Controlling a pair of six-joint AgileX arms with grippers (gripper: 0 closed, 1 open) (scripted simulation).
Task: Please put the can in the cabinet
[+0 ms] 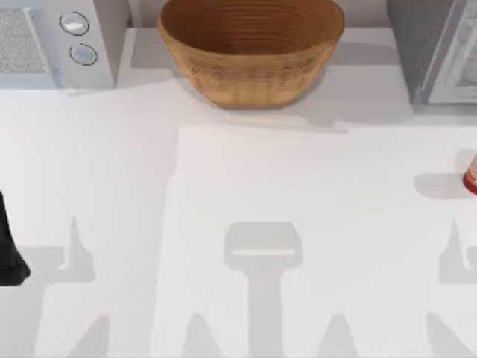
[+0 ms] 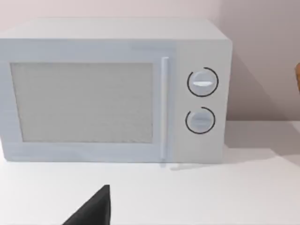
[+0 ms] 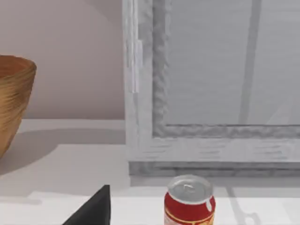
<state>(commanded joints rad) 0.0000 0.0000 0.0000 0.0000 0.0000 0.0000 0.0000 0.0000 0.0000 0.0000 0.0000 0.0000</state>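
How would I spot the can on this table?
Find the big grey cabinet at the table's far right corner. Just in front of it, at the right edge, stands the can. It is small and red with a silver top, far smaller than the wicker basket.

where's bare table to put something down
The table is widely free in the middle, bordered by the basket at the back, the left tool at the left edge and the can at the right edge. The back row is crowded: microwave, basket, cabinet.

Left arm (image 1: 10, 250): matte black, small angular wedge shape at the top view's left edge (no markings visible). Black wedge-shaped fingertips (image 2: 93, 210) in both wrist views' lower left.
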